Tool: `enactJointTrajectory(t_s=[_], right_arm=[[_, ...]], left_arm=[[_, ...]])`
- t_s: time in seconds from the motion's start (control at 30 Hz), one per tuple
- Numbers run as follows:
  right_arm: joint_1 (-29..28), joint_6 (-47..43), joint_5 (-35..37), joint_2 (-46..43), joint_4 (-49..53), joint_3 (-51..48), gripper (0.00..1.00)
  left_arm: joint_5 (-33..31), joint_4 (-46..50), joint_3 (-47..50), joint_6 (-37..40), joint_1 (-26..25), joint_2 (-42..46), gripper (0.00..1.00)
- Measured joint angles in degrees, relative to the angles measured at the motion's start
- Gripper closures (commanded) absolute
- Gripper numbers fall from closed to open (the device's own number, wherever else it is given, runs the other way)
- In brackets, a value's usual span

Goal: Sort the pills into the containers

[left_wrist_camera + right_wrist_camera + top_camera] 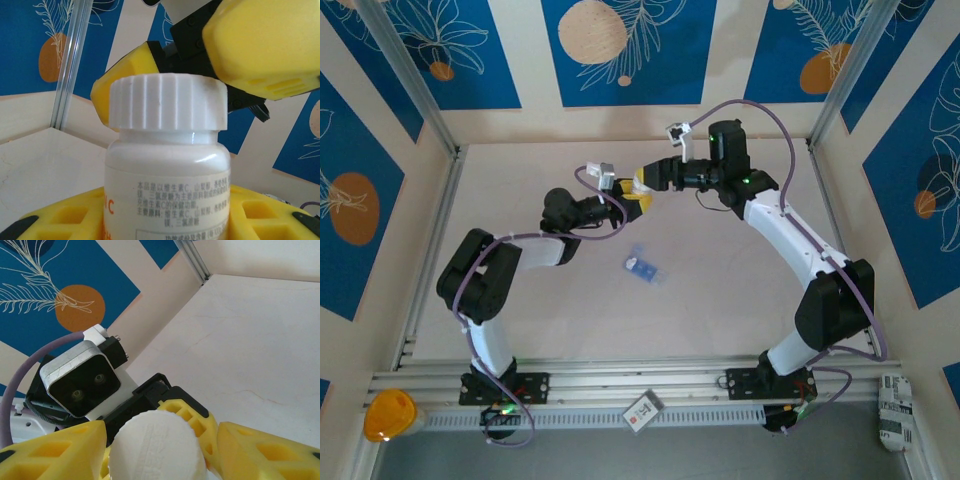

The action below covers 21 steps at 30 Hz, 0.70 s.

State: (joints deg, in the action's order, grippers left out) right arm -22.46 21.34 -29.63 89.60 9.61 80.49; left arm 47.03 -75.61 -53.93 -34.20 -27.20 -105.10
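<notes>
Bottle (167, 165), base out of frame, in left hand (165, 222)

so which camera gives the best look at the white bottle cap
Left wrist: the white cap sits mid-frame, side on, ridges sharp, atop the bottle. Right wrist shows its top from above, cut off by the lower edge, between yellow fingers. Top external: too small to make out.
</notes>
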Motion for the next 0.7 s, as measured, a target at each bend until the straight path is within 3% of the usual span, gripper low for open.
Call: enactJointTrajectory(t_s=[0.23,0.7], right_arm=[[-0.02,1.20,0.07,0.22,0.00,0.09,0.36],[0.07,1.64,0.02,0.22,0.46,1.05,0.47]], left_arm=[[0.00,0.00,-0.02,0.02,0.00,0.00,1.00],[0.04,0.02,-0.22,0.02,0.00,0.00,1.00]])
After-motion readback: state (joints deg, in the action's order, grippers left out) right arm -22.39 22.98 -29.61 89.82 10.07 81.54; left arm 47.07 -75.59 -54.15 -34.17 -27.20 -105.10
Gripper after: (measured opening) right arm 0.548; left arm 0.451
